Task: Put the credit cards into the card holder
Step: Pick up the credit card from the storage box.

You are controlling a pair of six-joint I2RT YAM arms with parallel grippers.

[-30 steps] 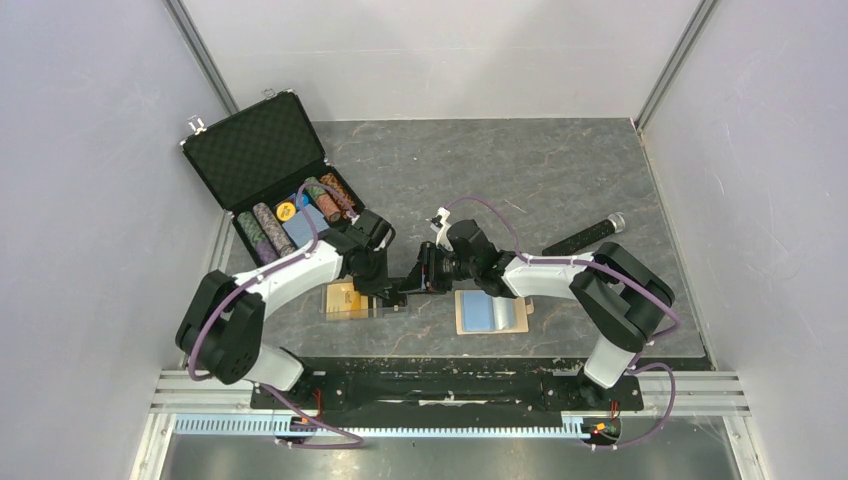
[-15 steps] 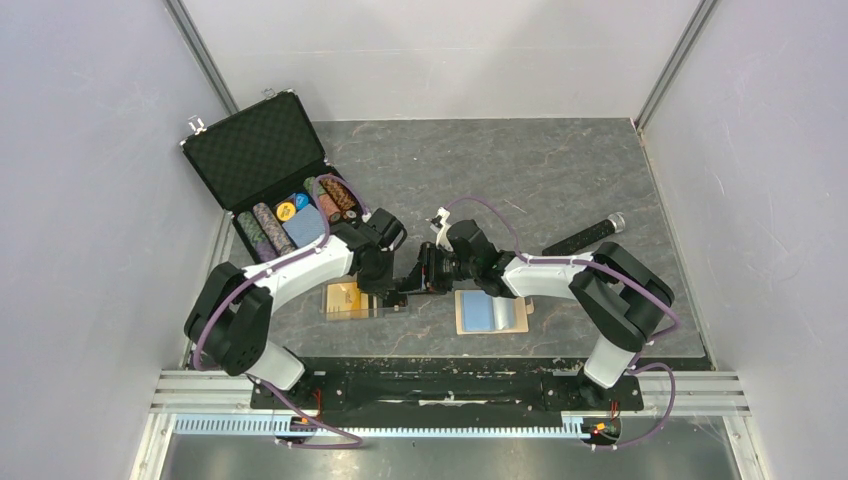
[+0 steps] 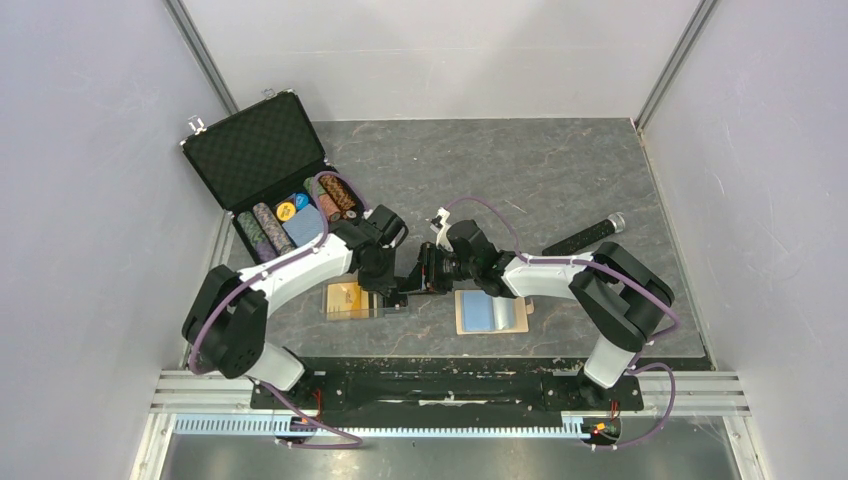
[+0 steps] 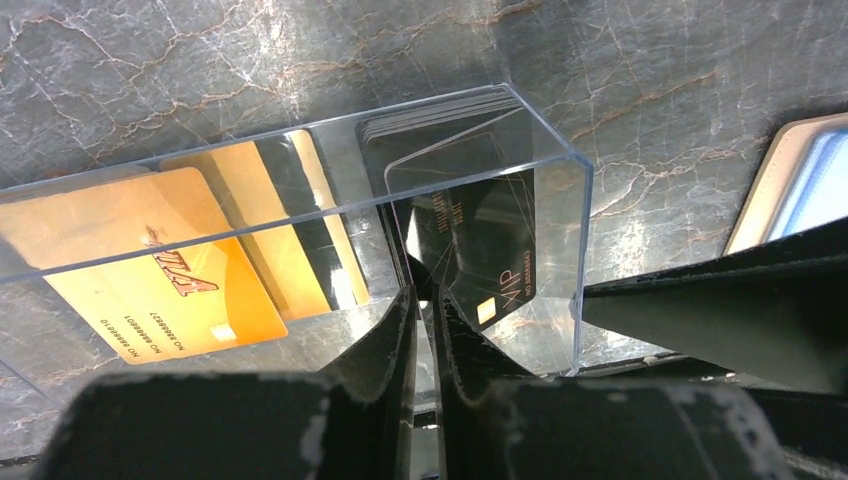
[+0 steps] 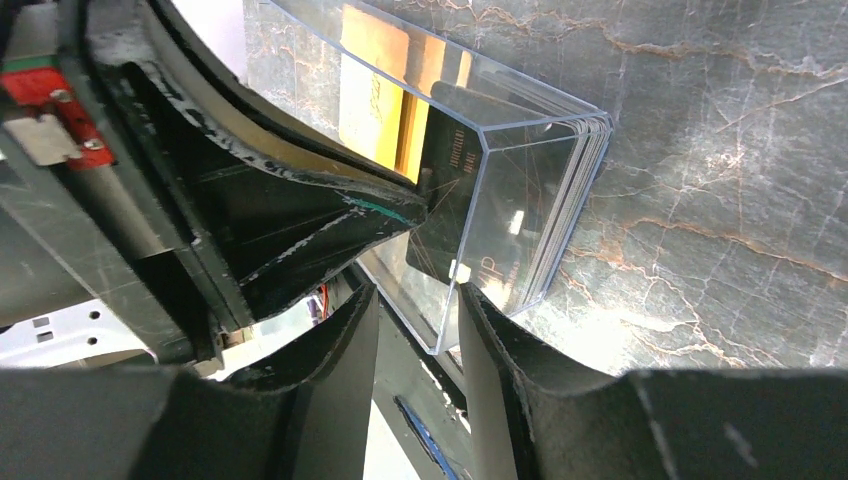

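Only wrist cams show L fingers [image 4: 388, 350] pinching black card [image 4: 480, 250] in clear box [image 4: 545, 130]; R fingers [image 5: 330, 390] narrow, grip unclear.

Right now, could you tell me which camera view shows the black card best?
The left wrist view: the black card faces the lens inside the clear box, its VIP print readable, the left gripper pinching its edge. The right wrist view shows it obliquely through the box wall. In the top view the arms hide it.
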